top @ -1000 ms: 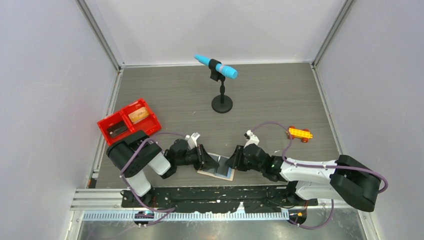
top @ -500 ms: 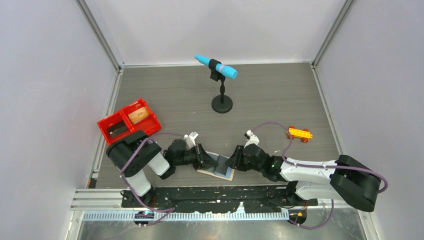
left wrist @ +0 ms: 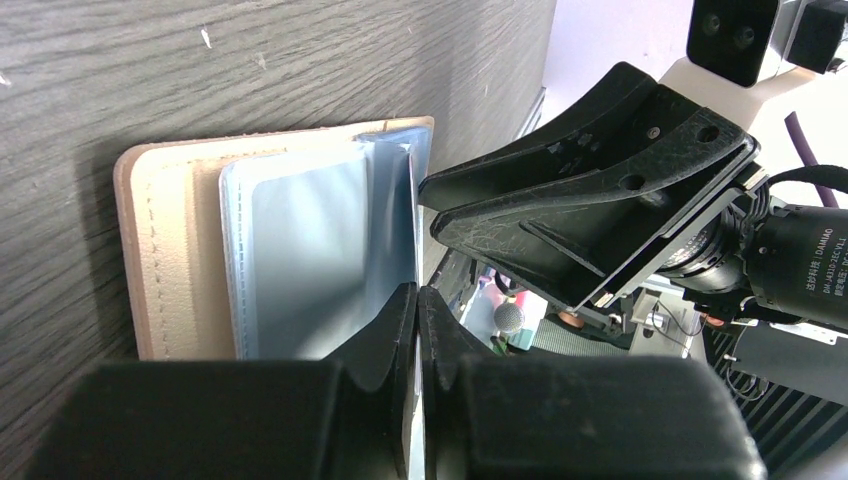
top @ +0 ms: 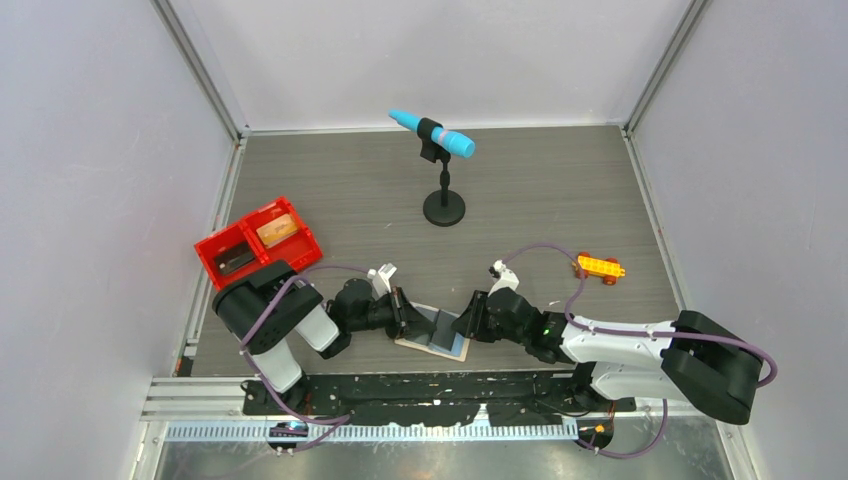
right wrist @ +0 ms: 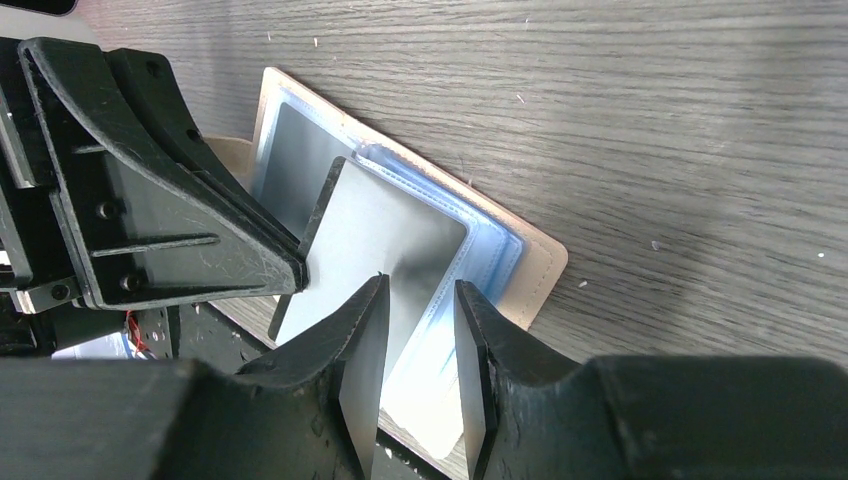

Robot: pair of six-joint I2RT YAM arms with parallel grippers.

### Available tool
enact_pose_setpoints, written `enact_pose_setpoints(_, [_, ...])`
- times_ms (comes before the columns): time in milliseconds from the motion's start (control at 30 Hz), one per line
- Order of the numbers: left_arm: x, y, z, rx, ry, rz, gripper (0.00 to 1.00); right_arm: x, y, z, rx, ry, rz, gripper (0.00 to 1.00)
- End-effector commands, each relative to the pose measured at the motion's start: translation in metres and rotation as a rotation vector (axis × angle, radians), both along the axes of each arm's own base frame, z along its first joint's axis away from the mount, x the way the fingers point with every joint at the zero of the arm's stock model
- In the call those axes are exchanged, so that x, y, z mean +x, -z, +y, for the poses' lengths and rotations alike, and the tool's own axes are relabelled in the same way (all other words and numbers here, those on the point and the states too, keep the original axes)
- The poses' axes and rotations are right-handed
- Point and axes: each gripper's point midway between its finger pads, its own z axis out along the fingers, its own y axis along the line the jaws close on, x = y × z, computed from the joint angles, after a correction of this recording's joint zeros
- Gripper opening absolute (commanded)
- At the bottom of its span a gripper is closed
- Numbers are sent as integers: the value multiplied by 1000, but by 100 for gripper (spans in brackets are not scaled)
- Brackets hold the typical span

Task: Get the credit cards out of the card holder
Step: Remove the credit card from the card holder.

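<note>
The dark wood-grain table [top: 560, 200] carries a red plastic tray [top: 210, 255] at far left, with a tan card [top: 279, 230] and a dark card [top: 236, 260] lying flat in separate compartments. At the near edge the stitched tan card holder [left wrist: 160, 250] lies open, glossy blue-grey sleeves [left wrist: 300, 260] facing up. The right gripper [right wrist: 420, 285] hangs over them, jaws parted; contact is unclear. The left gripper [left wrist: 417, 292] is clamped on one thin, upright plastic sleeve [right wrist: 380, 230].
</note>
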Motion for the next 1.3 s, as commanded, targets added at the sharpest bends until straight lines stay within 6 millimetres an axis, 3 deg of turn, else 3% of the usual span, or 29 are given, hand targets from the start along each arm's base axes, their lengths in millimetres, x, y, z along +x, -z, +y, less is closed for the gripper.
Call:
enact_pose_setpoints(0, [2, -14, -3, -51, 15, -69, 9, 2, 2, -6, -29, 10, -21, 38])
enact_pose_setpoints(233, [3, -15, -3, -44, 12, -75, 19, 3, -1, -5, -30, 10, -27, 38])
enact_pose_setpoints(767, [4, -14, 1, -28, -5, -72, 20, 4, -3, -5, -33, 6, -34, 38])
enact_pose_setpoints(933, [5, -12, 2, -12, -5, -75, 14, 4, -3, -5, -32, 5, -34, 38])
enact_pose_setpoints(1067, [5, -12, 2, -13, -2, -76, 1, 4, -2, -5, -34, 7, -34, 38])
enact_pose_setpoints(1267, [4, -10, 4, 7, -8, -75, 0, 4, -2, -6, -35, 9, -39, 38])
